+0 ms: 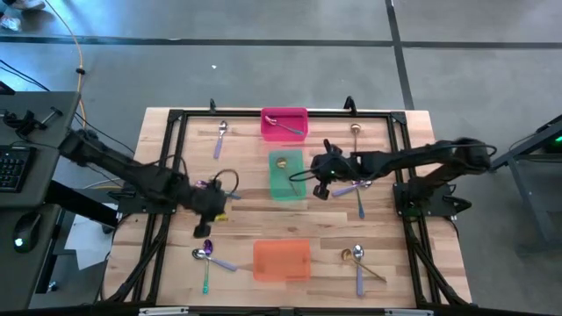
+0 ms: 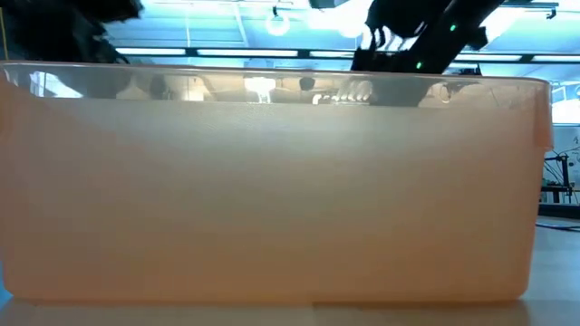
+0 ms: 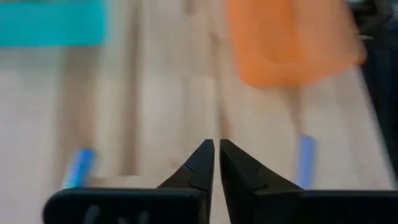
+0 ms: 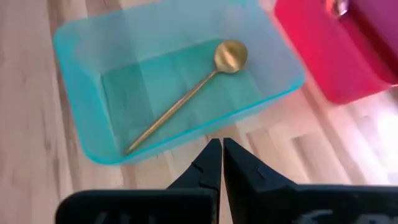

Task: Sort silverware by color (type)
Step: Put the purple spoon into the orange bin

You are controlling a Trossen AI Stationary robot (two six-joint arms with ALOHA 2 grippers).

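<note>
Silverware lies scattered on the wooden table. A gold spoon rests flat on the floor of the green bin. Another spoon lies in the pink bin. A purple spoon and a silver one lie on the table near the orange bin. My right gripper hovers shut just right of the green bin and holds nothing. My left gripper hangs shut and empty over the table's left half, above bare wood.
More spoons lie loose: one with a lavender handle at the far left, a gold one at the far right, two crossed under my right arm, and two near the front right. In the low view, the orange bin blocks nearly everything.
</note>
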